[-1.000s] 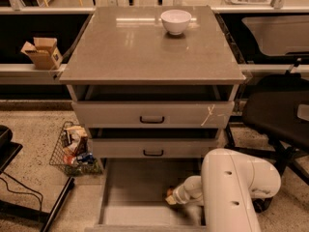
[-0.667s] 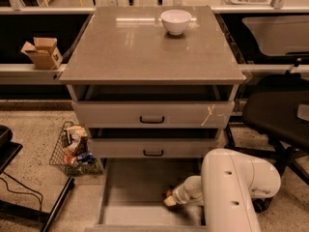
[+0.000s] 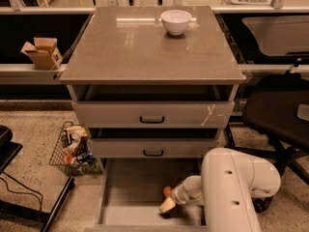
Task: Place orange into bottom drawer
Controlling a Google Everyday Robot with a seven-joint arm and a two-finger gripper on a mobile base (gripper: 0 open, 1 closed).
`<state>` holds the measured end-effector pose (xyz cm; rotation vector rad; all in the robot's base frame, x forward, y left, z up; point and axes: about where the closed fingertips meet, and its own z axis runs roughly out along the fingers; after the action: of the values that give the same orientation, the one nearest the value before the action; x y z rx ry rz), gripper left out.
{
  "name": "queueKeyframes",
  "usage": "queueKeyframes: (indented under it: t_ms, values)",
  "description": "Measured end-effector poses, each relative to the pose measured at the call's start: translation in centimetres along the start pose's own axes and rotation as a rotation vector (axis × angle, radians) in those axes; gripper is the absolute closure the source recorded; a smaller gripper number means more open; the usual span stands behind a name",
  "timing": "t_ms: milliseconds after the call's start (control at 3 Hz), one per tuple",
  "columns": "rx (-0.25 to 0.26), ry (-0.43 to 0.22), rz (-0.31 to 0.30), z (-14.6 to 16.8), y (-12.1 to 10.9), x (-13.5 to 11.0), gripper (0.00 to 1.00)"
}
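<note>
The bottom drawer (image 3: 130, 187) is pulled out below the two upper drawers, a shallow grey tray with a bare floor. The orange (image 3: 167, 191) shows as a small round orange shape low inside it, at its right side. My gripper (image 3: 168, 204) reaches down into the drawer from the white arm (image 3: 231, 192) and sits right at the orange, just below and in front of it. The arm covers the drawer's right part.
A white bowl (image 3: 175, 21) stands on the cabinet top (image 3: 145, 47) at the back. A wire basket of items (image 3: 72, 151) sits on the floor to the left of the drawers. A cardboard box (image 3: 42, 52) is on a ledge at left. Black chairs (image 3: 277, 115) stand at right.
</note>
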<state>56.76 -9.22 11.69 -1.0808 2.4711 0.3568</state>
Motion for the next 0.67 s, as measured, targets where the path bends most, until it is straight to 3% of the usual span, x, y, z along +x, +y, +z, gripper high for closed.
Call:
queueKeyframes:
  t_ms: [333, 667]
  values:
    - [-0.045, -0.046, -0.061, -2.1, 0.7, -1.4, 0.00]
    - [-0.066, -0.074, -0.121, -7.4, 0.3, -1.0, 0.00]
